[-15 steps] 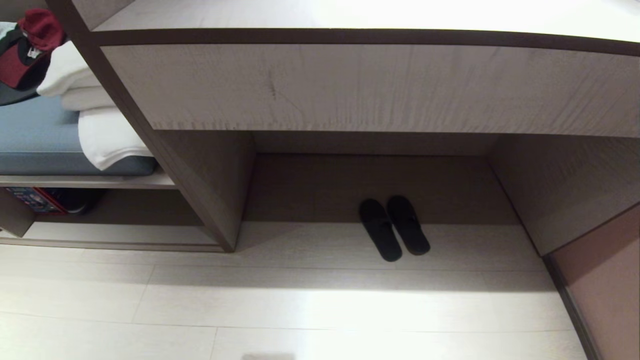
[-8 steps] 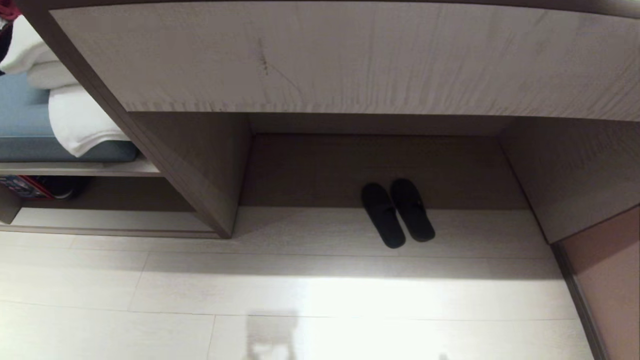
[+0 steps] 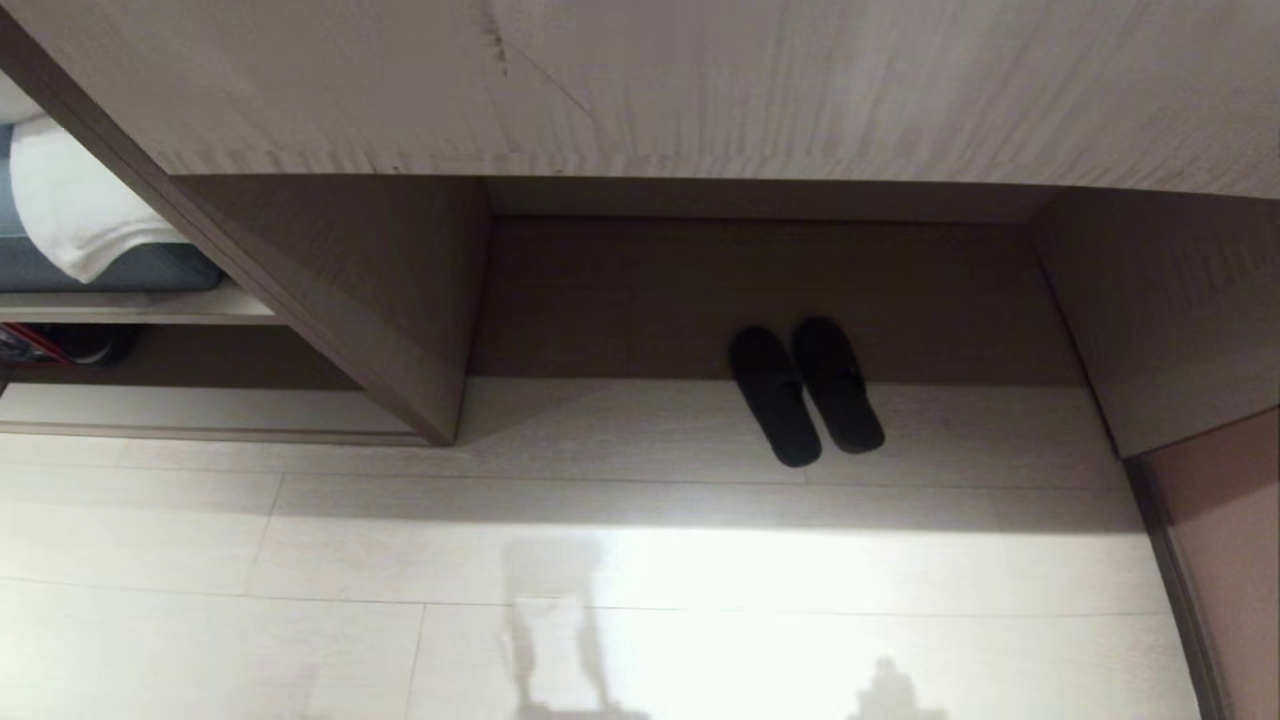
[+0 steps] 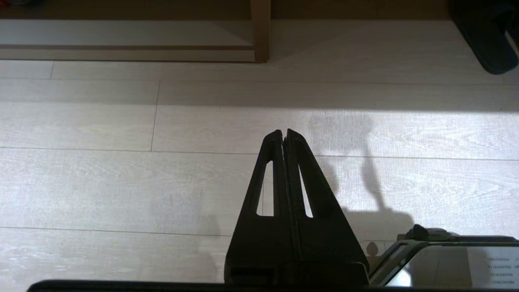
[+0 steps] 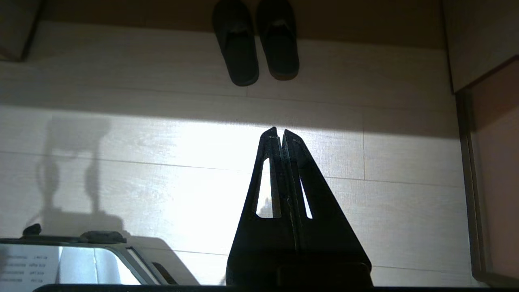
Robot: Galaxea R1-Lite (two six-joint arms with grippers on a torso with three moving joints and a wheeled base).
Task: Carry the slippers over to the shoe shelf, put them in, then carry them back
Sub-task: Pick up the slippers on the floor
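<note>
Head view tipped lower than a second ago — slippers [image 3: 806, 392] unmoved on floor [image 3: 640, 540] at table recess mouth, one o'clock. Left pincer [image 4: 282, 132] and right pincer [image 5: 279, 129] closed, empty — pickup not begun.

Pale wood-look planks cover the floor [image 3: 300, 540], with a bright patch of light across the middle and shade toward the furniture. A grey-beige laminate desk front [image 3: 700, 90] overhangs a dark brown recess [image 3: 620, 290]. White folded towels [image 3: 70, 210] lie on a blue-grey cushion [image 3: 120, 268] at far left
</note>
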